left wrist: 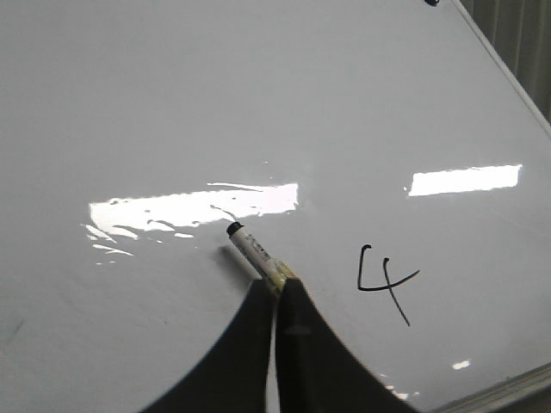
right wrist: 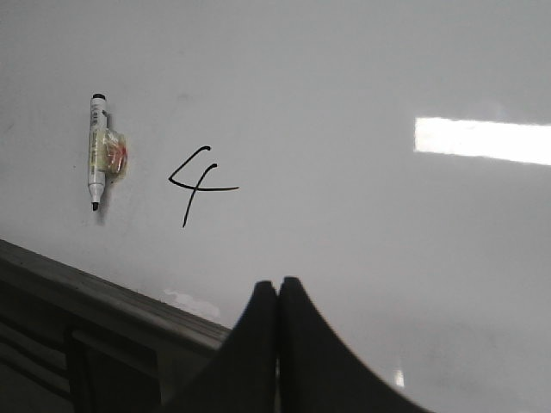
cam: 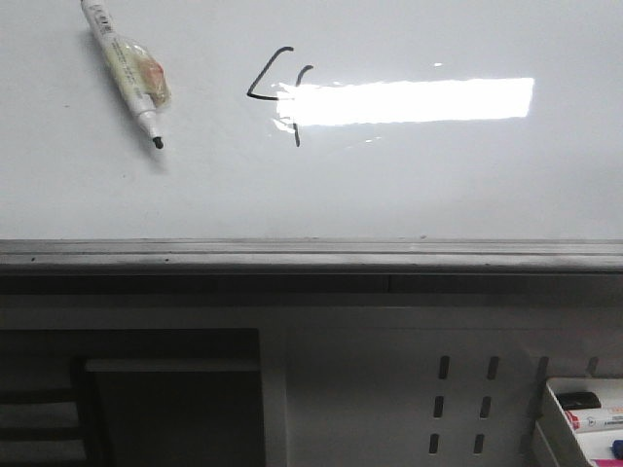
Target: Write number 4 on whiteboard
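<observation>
1. Reading as finished: the number 4 (cam: 279, 94) sits on the whiteboard (cam: 409, 185), left of centre, its right side partly washed out by a light reflection (cam: 409, 100).
2. A marker (cam: 127, 70) lies on the board left of the digit, tip bare and pointing near-right, apart from the strokes.
3. Left gripper (left wrist: 277, 280) is closed on nothing, only overlapping the marker in its wrist view; contact with the board cannot be told.
4. Right gripper (right wrist: 277, 288) fingers pressed together, holding nothing, over the board to the right.
5. Judgement: writing done; the marker already lies free on the board.
</observation>
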You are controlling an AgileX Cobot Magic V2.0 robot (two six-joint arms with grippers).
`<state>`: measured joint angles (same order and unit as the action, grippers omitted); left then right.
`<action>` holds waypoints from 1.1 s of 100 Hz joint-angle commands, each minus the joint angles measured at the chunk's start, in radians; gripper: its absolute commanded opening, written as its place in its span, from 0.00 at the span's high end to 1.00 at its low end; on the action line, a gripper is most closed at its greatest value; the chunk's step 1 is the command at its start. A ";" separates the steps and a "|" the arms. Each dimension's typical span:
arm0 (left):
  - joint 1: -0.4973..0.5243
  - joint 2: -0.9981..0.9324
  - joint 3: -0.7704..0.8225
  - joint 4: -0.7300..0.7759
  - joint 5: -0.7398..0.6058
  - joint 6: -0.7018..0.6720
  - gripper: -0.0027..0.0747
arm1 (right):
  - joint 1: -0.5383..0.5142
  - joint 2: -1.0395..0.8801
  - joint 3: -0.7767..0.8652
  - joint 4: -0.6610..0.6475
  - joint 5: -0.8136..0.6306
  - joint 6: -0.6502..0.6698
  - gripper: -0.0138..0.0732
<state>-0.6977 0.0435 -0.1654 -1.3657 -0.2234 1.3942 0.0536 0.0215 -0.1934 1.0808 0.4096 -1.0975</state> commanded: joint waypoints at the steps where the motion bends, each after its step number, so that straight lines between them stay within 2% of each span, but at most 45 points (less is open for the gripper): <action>1: 0.029 0.020 -0.006 0.218 -0.026 -0.156 0.99 | -0.004 0.011 -0.027 0.032 -0.044 -0.005 0.92; 6: 0.069 0.032 0.011 0.374 -0.040 -0.336 0.99 | -0.004 0.011 -0.027 0.032 -0.044 -0.005 0.92; 14: 0.164 0.044 0.040 0.569 -0.039 -0.543 0.99 | -0.004 0.011 -0.027 0.032 -0.044 -0.005 0.92; 27: 0.326 0.034 0.075 0.919 0.030 -0.890 0.99 | -0.004 0.011 -0.027 0.032 -0.044 -0.005 0.92; 30: 0.363 0.029 0.081 1.000 0.043 -0.954 0.99 | -0.004 0.011 -0.027 0.032 -0.044 -0.005 0.92; 39: 0.436 0.006 0.104 1.112 0.075 -1.094 0.99 | -0.004 0.011 -0.027 0.032 -0.044 -0.005 0.92; 58: 0.540 -0.061 0.175 1.255 0.089 -1.253 0.99 | -0.004 0.011 -0.027 0.032 -0.044 -0.005 0.92; 72: 0.614 -0.076 0.191 1.267 0.151 -1.276 0.99 | -0.004 0.011 -0.027 0.032 -0.044 -0.005 0.92; 84: 0.618 -0.076 0.192 1.317 0.160 -1.276 0.99 | -0.004 0.011 -0.027 0.032 -0.044 -0.005 0.92; 110: 0.613 -0.076 0.192 1.314 0.187 -1.276 0.99 | -0.004 0.011 -0.027 0.032 -0.044 -0.005 0.92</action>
<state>-0.0805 -0.0042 -0.0023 -0.0516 0.0225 0.1302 0.0536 0.0215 -0.1934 1.0808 0.4074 -1.0975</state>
